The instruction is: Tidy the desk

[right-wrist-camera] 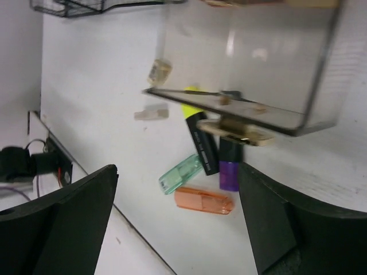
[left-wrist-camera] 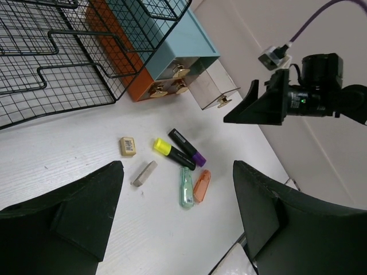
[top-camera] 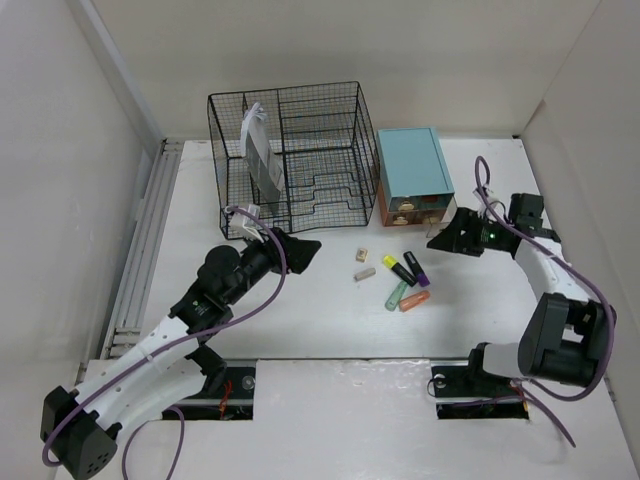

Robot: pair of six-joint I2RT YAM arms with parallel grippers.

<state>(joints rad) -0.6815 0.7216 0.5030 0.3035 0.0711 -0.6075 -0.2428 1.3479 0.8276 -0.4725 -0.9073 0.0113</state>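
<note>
The white desk (top-camera: 300, 330) holds a loose cluster at centre right: a yellow highlighter (top-camera: 400, 269), a purple highlighter (top-camera: 416, 268), a green clear case (top-camera: 397, 295), an orange clear case (top-camera: 414, 300), a tan eraser (top-camera: 362, 254) and a grey eraser (top-camera: 364, 272). My left gripper (top-camera: 303, 252) is open and empty, hovering left of the cluster; its view shows the green case (left-wrist-camera: 186, 187) between its fingers. My right gripper (top-camera: 450, 232) is open and empty, just in front of the pulled-out clear drawer (right-wrist-camera: 252, 63), behind and to the right of the orange case (right-wrist-camera: 203, 200).
A black wire-mesh organizer (top-camera: 290, 150) holding a grey-and-white item stands at the back centre. A teal drawer box (top-camera: 410, 170) with an orange side sits to its right. A grey rail (top-camera: 140, 250) runs along the left edge. Pale walls enclose the desk.
</note>
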